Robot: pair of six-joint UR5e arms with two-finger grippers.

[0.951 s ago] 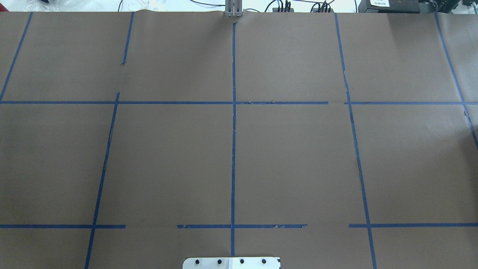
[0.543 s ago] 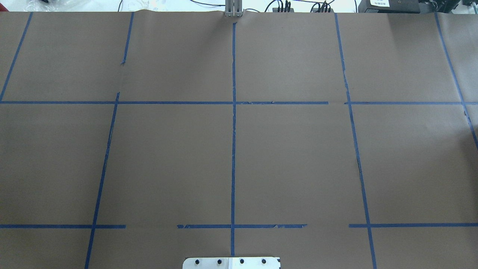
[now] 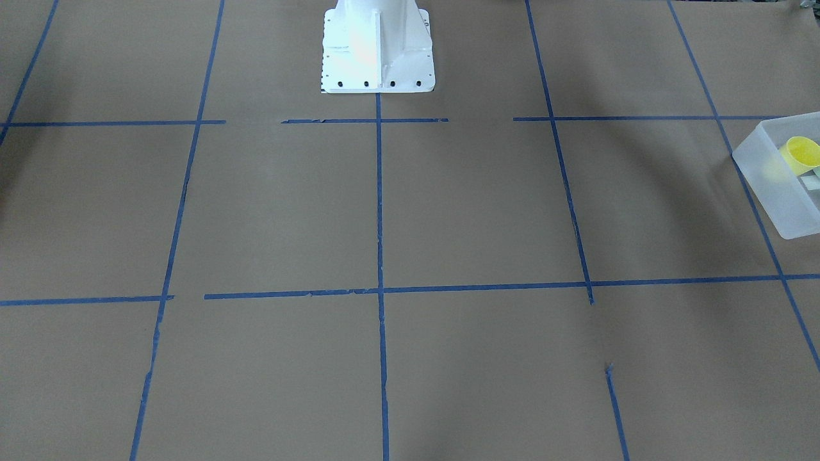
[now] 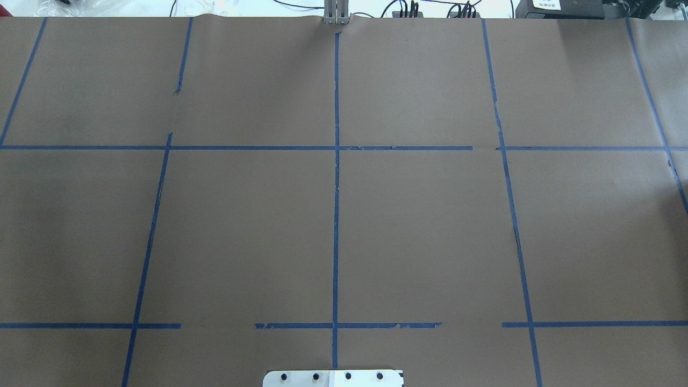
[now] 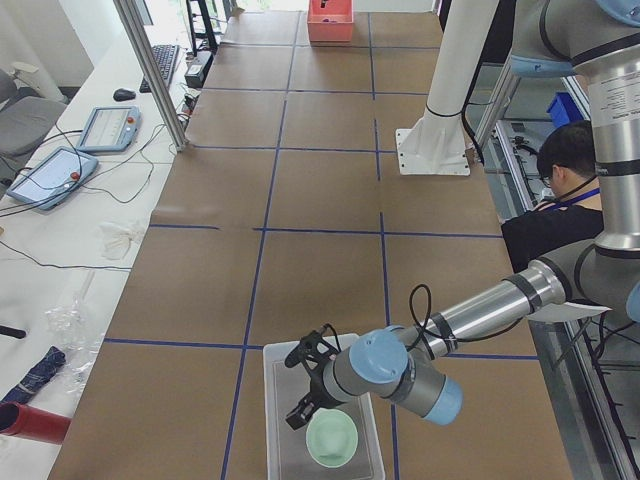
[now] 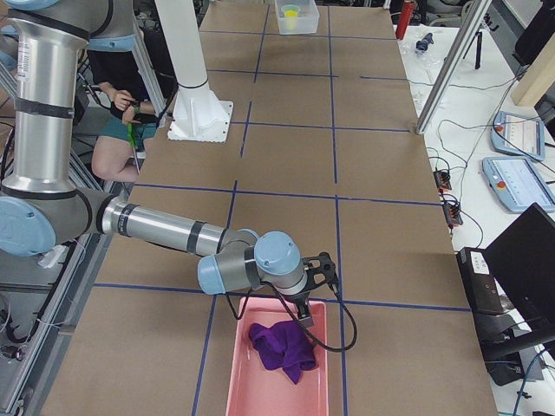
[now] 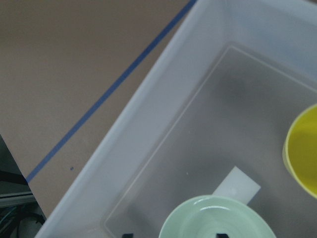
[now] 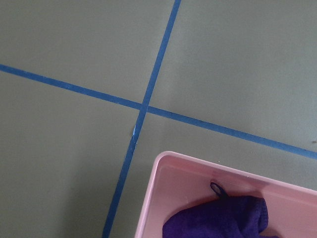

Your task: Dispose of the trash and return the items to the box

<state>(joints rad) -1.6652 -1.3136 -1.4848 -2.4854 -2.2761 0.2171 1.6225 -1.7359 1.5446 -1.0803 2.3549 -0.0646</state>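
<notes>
The frosted-white box (image 5: pixel 277 420) stands at the table's end on my left and also shows in the front-facing view (image 3: pixel 769 186). The mint-green bowl (image 5: pixel 332 438) and the yellow cup (image 3: pixel 801 153) are inside it. The left wrist view looks down into the box (image 7: pixel 148 124) at the bowl (image 7: pixel 218 220) and the cup (image 7: pixel 302 153). My left gripper (image 5: pixel 298 388) hovers over the box beside the bowl; it is open. My right gripper (image 6: pixel 317 288) hangs over the pink bin's far edge; it is open too.
A pink bin (image 6: pixel 277 373) at the table's right end holds a purple rag (image 6: pixel 282 347), which also shows in the right wrist view (image 8: pixel 218 218). The white robot base (image 3: pixel 378 45) stands at the table's near edge. An operator (image 5: pixel 565 165) sits behind the robot.
</notes>
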